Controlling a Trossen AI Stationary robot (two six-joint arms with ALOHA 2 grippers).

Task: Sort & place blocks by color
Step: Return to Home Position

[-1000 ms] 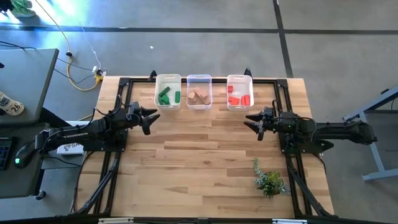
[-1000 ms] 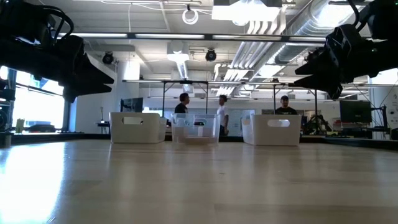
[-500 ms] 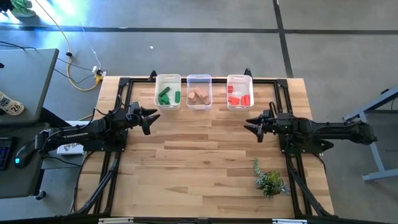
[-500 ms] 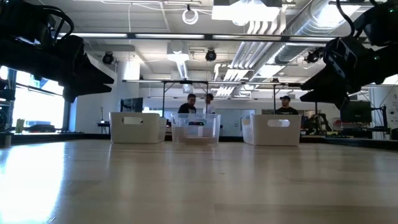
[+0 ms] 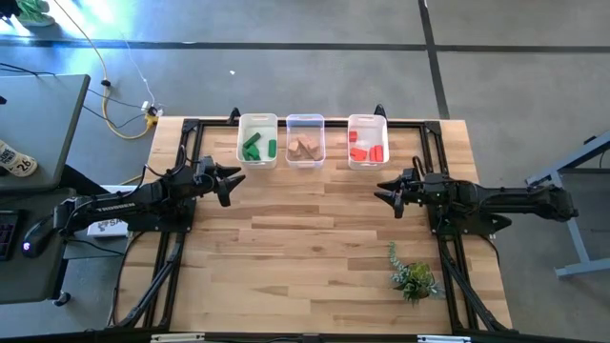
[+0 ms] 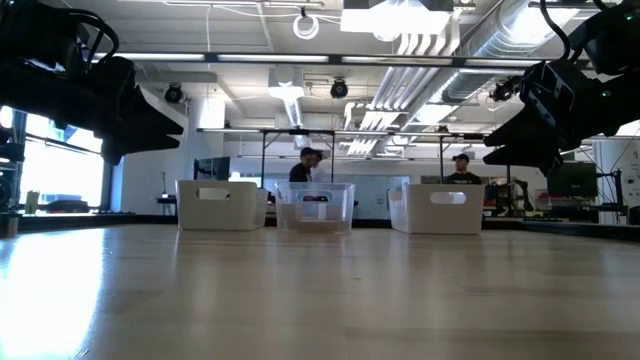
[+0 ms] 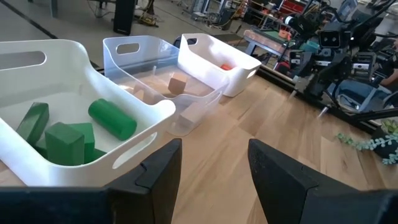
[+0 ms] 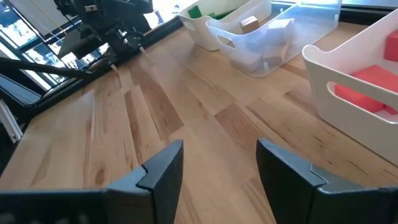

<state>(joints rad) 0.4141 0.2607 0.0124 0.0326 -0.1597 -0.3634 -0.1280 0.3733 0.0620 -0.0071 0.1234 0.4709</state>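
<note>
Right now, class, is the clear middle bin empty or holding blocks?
Holding blocks: the high view shows tan wooden blocks lying inside the clear bin.

I read green blocks (image 5: pixel 254 148) in white left bin (image 5: pixel 257 117), tan blocks (image 5: pixel 305 148) in clear middle bin (image 5: pixel 305 117), red blocks (image 5: pixel 364 151) in white right bin (image 5: pixel 368 117). Table (image 5: pixel 305 248) light wood, plank stripes pale to honey, black frame (image 5: pixel 210 121) round it. My left gripper (image 5: pixel 233 186) and right gripper (image 5: pixel 385 196) both black. Plant sprig (image 5: pixel 413 276) green. Floor (image 5: pixel 286 76) grey, cable (image 5: pixel 127 130) yellow
</note>
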